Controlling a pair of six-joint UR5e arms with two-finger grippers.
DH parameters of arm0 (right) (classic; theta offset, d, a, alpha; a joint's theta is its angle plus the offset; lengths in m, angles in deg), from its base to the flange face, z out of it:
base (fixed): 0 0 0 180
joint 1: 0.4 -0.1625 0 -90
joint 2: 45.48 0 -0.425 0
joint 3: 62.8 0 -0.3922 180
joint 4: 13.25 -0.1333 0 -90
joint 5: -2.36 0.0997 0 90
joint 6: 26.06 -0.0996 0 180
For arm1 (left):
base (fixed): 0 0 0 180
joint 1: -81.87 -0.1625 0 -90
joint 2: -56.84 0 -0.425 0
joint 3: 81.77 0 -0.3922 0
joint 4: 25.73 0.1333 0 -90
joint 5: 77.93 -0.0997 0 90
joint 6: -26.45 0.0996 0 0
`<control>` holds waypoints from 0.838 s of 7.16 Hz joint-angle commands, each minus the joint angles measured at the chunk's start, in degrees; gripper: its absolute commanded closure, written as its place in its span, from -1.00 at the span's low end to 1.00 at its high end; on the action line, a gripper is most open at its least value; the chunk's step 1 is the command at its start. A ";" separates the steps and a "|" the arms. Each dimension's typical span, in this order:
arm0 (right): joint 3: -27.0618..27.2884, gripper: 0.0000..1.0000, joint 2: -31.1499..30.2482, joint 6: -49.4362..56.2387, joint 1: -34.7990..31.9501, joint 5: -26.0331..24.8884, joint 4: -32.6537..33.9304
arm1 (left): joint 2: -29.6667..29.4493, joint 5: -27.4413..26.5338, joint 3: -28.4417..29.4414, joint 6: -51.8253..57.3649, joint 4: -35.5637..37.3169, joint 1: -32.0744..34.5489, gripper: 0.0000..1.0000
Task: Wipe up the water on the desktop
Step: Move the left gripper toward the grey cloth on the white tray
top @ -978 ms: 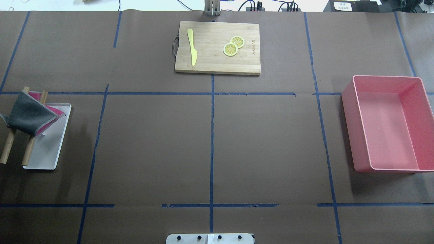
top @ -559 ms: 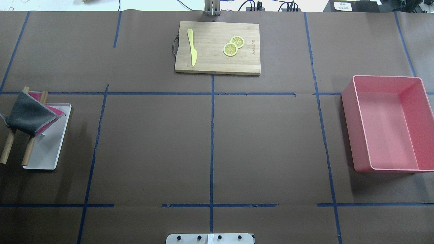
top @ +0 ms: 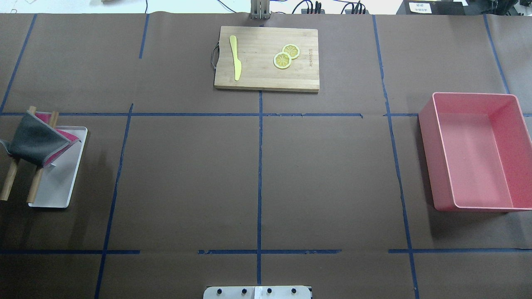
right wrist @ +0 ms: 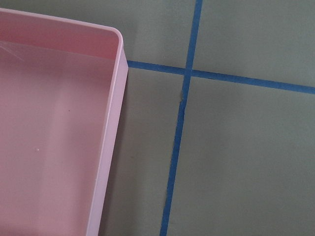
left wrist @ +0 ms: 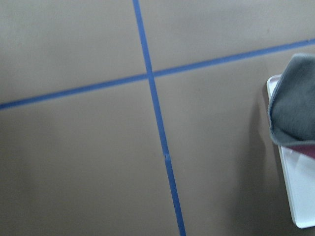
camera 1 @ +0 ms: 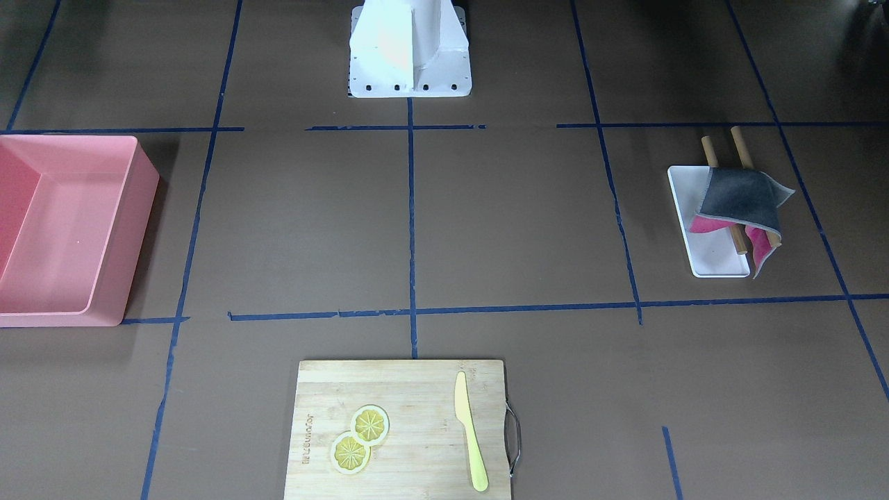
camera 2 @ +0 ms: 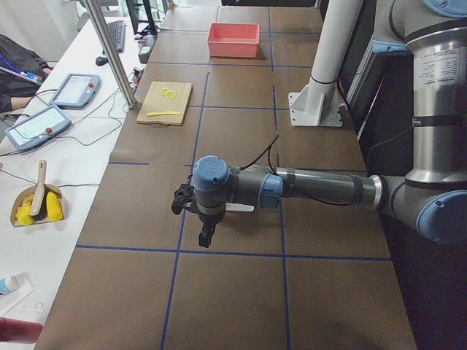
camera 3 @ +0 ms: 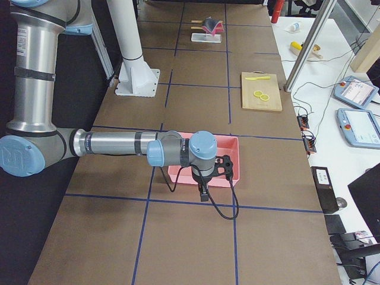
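The desktop [top: 187, 178] is a matte brown surface crossed by blue tape lines; I see no water on it. A grey cloth with a pink underside [top: 35, 141] hangs over two wooden rods [top: 8, 182] above a white tray [top: 58, 187] at the table's left end; it also shows in the left wrist view [left wrist: 295, 113]. My left gripper [camera 2: 206, 237] shows only in the exterior left view, hovering above the desktop near the tray; I cannot tell whether it is open. My right gripper [camera 3: 203, 193] shows only in the exterior right view, by the pink bin's near side; I cannot tell whether it is open or closed.
A pink bin [top: 478, 153] stands at the right end, with nothing in it. A wooden cutting board [top: 266, 74] at the far middle carries a yellow knife [top: 235, 58] and two lemon slices [top: 286, 56]. The robot base plate [top: 257, 292] sits at the near edge.
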 commanded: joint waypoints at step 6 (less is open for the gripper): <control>-0.03 -1.00 0.11 0.00 0.32 0.53 0.00 | -0.72 -0.97 -6.41 -41.52 -15.38 -16.94 -1.00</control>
